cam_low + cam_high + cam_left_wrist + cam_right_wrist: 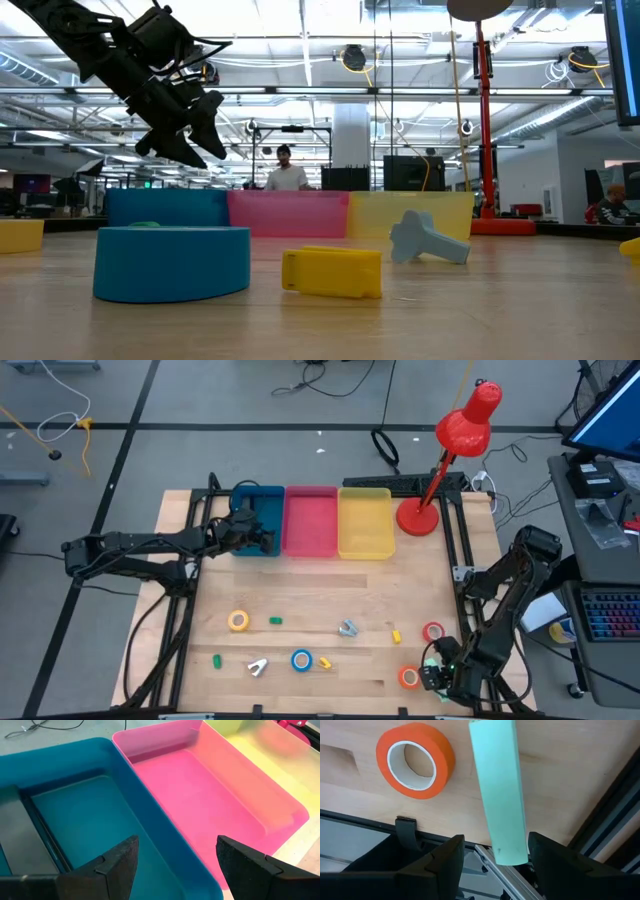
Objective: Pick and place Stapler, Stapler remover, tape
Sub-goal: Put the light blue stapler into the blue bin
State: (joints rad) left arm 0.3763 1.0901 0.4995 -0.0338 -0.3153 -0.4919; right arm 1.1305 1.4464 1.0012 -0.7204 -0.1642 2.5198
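Observation:
A mint-green stapler (499,790) lies lengthwise between the fingers of my right gripper (496,862) at the table's near right corner. Its near end reaches over the table's edge rail. A gap shows between the stapler and one finger, so the gripper is open. An orange tape roll (415,760) lies flat beside it. My left gripper (175,865) hangs open above the blue bin (75,820) at the far side, with nothing between its fingers. A grey stapler remover (347,628) and a white one (258,666) lie on the table.
Blue (258,520), pink (311,520) and yellow (365,520) bins stand in a row at the far edge, with a red lamp (440,460) beside them. Yellow (238,621), blue (302,659) and red (433,631) tape rolls and small pieces lie scattered. A dark flat thing (25,835) lies in the blue bin.

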